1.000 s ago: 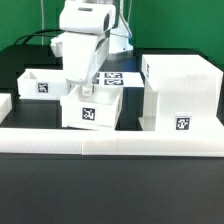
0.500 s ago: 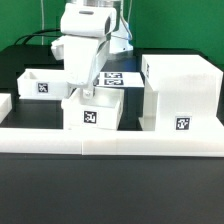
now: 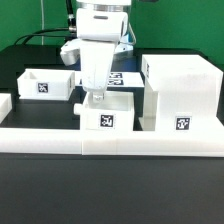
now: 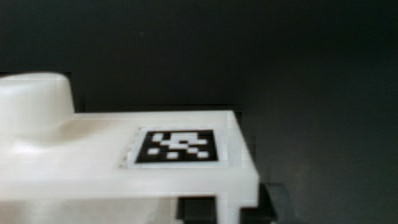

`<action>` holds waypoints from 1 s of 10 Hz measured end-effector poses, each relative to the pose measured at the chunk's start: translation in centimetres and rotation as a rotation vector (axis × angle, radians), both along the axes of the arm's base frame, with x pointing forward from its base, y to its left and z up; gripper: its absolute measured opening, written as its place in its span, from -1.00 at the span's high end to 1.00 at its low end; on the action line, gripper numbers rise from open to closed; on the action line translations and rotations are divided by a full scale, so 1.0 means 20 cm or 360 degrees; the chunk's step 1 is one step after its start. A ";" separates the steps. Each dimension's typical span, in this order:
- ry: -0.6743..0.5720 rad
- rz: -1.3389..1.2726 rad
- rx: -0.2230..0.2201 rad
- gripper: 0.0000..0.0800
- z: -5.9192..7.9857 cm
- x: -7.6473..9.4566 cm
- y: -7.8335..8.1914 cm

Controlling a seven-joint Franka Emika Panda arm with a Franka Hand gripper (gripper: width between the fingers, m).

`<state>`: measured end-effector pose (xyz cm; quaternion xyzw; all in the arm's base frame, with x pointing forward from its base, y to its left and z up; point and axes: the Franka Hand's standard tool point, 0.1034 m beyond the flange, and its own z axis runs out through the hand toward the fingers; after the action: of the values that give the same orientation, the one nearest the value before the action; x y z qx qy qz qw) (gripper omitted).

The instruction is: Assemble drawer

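White plastic tray (image 3: 103,120) is pinched at its rim, the gripper (image 3: 95,100) fingers clamped, likely to slide it toward the housing (image 3: 178,95) at three o'clock.

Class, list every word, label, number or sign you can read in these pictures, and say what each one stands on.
No words, brands or numbers can be read; only black-and-white square tags, patterns without letters.
Housing: one tag.
Near tray: one tag, close up in the wrist view.
Far tray: one tag.
Marker board: tags, partly hidden.
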<state>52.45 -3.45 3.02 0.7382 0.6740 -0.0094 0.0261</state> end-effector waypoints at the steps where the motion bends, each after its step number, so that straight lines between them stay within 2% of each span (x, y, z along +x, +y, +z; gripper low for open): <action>1: 0.0007 0.0011 0.0003 0.88 0.00 0.00 0.02; 2: 0.0006 0.0027 0.0013 0.88 -0.01 0.03 0.06; 6: 0.0007 0.0004 0.0015 0.88 -0.02 0.02 0.06; 9: 0.0013 0.0086 0.0011 0.88 -0.02 0.08 0.12; 10: 0.0029 0.0111 -0.0002 0.88 -0.02 0.10 0.11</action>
<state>54.37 -1.28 2.56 0.7142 0.6995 -0.0155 0.0208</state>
